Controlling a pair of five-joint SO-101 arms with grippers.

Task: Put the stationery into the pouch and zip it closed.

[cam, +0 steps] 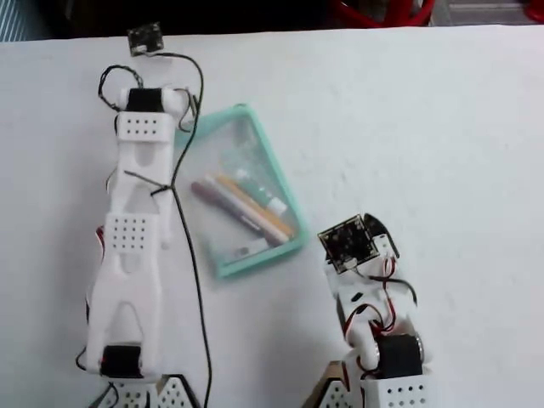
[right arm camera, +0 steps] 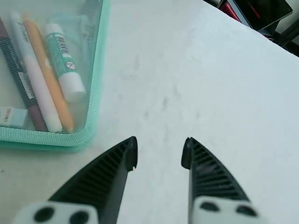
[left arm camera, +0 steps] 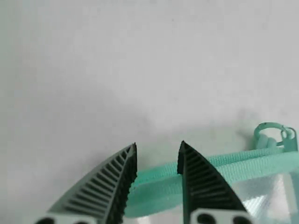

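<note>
Left gripper (left arm camera: 157, 156) has its jaws slightly apart, and the teal zipper edge of the pouch (left arm camera: 224, 165) lies across the gap. Right gripper (right arm camera: 159, 151) is parted and empty over the bare surface (right arm camera: 210, 70), with the pouch just beside it. The right wrist view shows pens (right arm camera: 37, 88) and a glue stick (right arm camera: 63, 60) inside. The left wrist view shows the zipper ring (left arm camera: 270, 135) farther along the edge.

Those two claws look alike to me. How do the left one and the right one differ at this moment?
The left gripper hangs over the green zipper edge of the pouch, while the right gripper hangs over bare table beside the pouch. The left arm lies stretched out long across the table, while the right arm is folded up short. Both grippers are dark, ribbed and open, and they hold nothing.
</note>
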